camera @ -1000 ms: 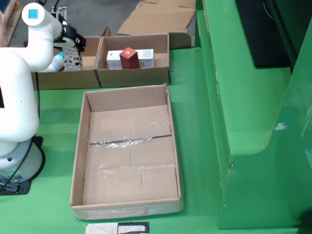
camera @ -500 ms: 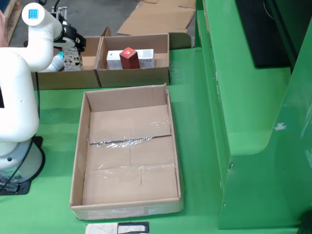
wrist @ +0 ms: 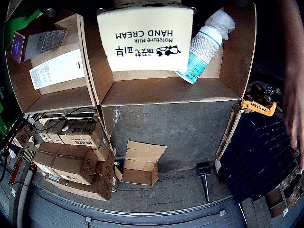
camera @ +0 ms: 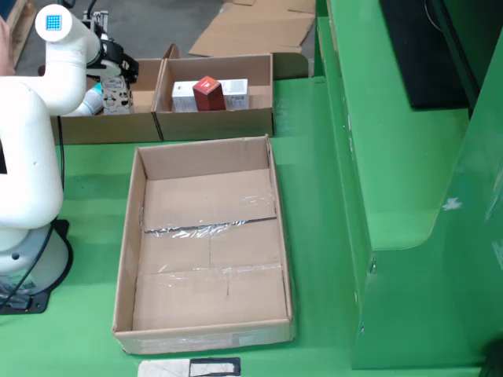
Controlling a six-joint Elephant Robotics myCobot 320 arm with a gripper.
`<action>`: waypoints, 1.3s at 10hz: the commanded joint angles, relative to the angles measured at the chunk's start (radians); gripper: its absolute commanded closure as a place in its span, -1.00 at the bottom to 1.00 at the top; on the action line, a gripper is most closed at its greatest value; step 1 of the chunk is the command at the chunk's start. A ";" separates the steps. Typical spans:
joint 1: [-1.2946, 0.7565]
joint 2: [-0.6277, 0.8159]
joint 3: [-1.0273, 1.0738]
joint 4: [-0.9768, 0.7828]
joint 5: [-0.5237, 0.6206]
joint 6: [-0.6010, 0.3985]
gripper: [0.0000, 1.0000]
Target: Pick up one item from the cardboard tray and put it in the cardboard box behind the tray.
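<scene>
A cream carton marked "HAND CREAM" fills the top of the wrist view, hanging to the right of the divider between two cardboard boxes. In the fixed view the same carton hangs under my black gripper over the left box behind the tray. The gripper is shut on it; its fingers are hidden in the wrist view. A white and teal bottle lies in that box. The large cardboard tray in front holds no items.
The right-hand box holds a red carton and a white carton. My white arm and base stand left of the tray. A green structure rises at the right. A person's arm shows at the wrist view's right edge.
</scene>
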 commanded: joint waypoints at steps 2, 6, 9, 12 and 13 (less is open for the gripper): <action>0.006 0.032 0.015 0.009 -0.004 0.003 1.00; 0.041 0.043 -0.019 0.029 -0.027 0.030 1.00; 0.085 0.061 -0.091 0.092 -0.053 0.075 1.00; 0.085 0.061 -0.091 0.092 -0.053 0.075 1.00; 0.085 0.061 -0.091 0.092 -0.053 0.075 1.00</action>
